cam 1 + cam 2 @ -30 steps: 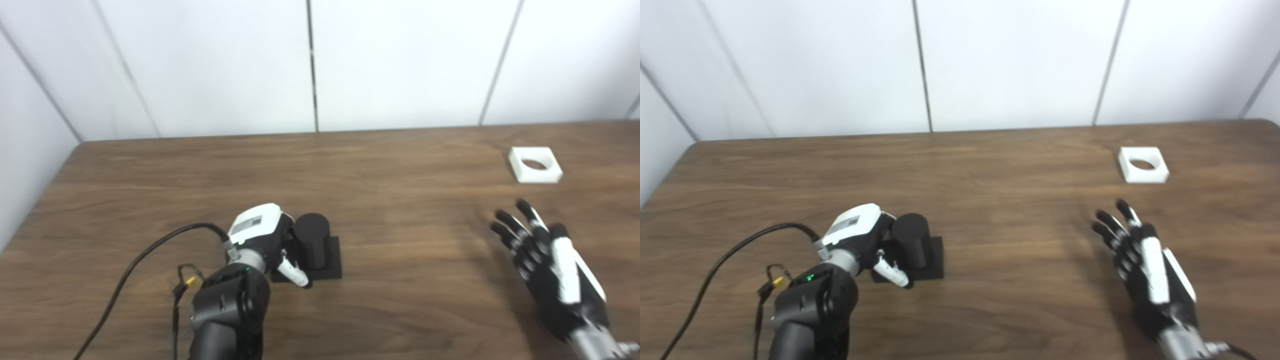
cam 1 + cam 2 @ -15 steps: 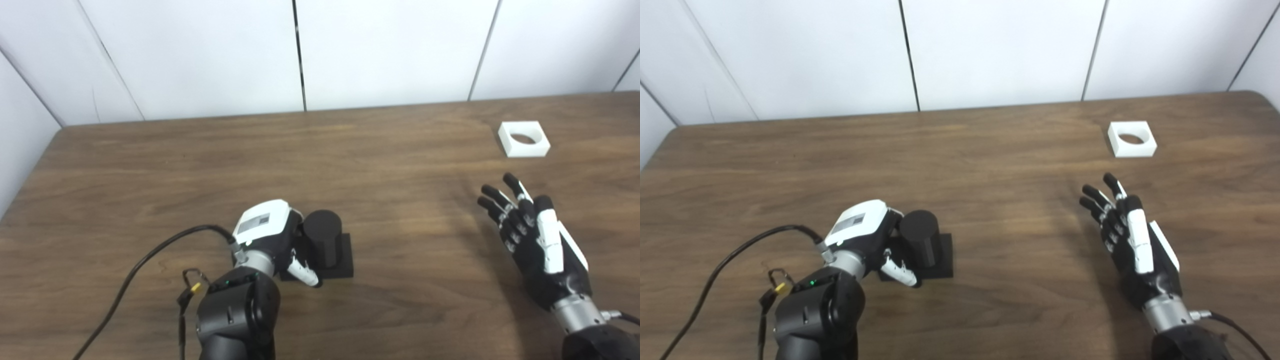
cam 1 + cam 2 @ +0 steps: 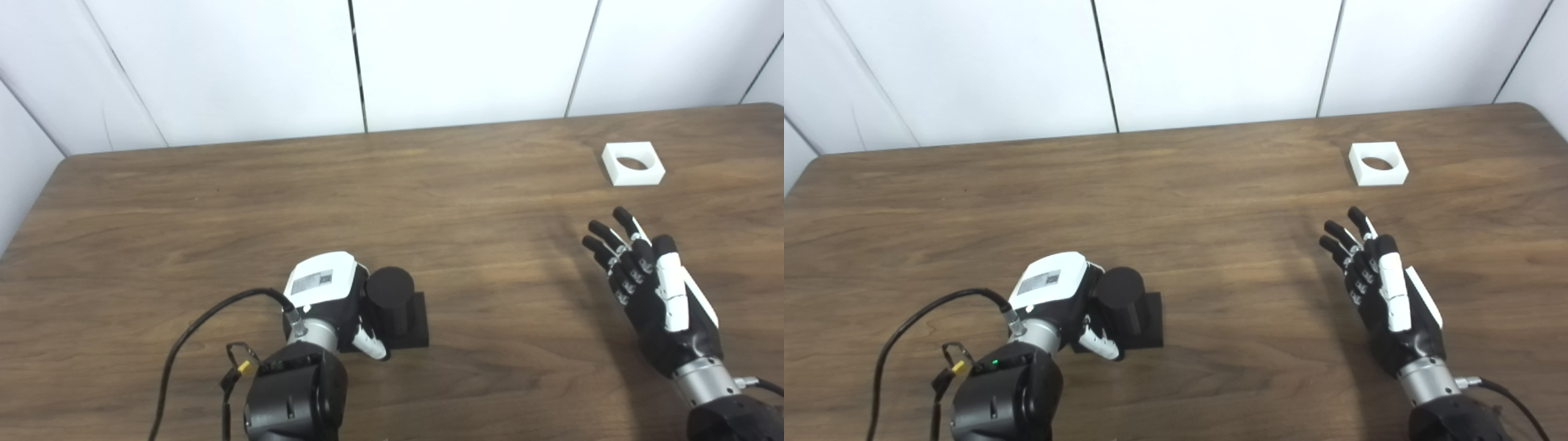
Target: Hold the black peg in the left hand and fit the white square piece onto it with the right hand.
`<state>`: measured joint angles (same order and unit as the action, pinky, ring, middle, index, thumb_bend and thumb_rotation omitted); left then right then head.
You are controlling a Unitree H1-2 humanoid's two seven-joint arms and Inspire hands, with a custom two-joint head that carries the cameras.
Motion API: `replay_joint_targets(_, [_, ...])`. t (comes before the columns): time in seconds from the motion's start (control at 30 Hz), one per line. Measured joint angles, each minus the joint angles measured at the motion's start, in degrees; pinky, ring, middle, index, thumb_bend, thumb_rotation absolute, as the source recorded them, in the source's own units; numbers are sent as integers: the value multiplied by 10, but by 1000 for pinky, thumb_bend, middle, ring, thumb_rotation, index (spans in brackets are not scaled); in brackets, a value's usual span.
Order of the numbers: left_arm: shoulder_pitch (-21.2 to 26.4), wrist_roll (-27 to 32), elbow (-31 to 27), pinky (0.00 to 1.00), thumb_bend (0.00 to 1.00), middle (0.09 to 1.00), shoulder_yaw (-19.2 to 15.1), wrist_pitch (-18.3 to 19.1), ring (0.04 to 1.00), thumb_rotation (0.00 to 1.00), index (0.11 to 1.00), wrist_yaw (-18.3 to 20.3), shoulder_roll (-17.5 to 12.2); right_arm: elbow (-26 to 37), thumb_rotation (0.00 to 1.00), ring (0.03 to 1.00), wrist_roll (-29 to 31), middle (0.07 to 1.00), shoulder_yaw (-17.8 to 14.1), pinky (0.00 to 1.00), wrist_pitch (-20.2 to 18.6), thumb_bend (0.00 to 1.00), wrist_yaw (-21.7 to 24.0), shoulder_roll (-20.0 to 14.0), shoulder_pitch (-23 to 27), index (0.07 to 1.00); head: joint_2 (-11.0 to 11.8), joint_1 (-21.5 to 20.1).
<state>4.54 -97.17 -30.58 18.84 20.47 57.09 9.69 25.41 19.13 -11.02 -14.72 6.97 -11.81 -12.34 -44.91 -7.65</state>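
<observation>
So the matte black cylindrical peg stands upright on its flat square black base toward the near left part of the table, which is a dark brown wood-grain top with long streaky lines running side to side and a slightly rounded far right corner. The left hand, white glossy shell on the back and black underneath, is pressed right up against the left side of the peg, with a white-tipped thumb curling across the front of the base; its other fingers are hidden behind the peg, so honestly I can't tell if it's actually got a grip or is just resting there. A black cable loops off the wrist across the table. The right hand is over on the right, held above the table with its black fingers spread apart and straight, holding nothing. The white square plastic piece with a round hole through it lies flat near the far right of the table, just beyond that hand's fingertips. Behind the table it's just plain white wall panels split by thin dark seams.
</observation>
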Motion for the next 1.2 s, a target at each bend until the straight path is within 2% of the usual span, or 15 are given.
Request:
replay_joint_targets(0.3, [-20, -9, 1, 925, 524, 818, 18, 18, 891, 56, 482, -38, 0, 0, 1000, 909, 2, 913, 0, 1000, 0, 585, 0, -4, -2, 1000, 1, 4])
replay_joint_targets(0.83, [-19, 14, 3, 965, 524, 808, 13, 34, 894, 56, 481, -43, 1, 0, 1000, 909, 5, 914, 0, 1000, 0, 582, 0, -9, -6, 1000, 2, 5])
replay_joint_targets(1.2, [-17, 24, 3, 931, 524, 806, 13, 32, 883, 59, 482, -34, 0, 3, 1000, 907, 5, 911, -1, 1000, -1, 578, 0, -10, -7, 1000, 1, 4])
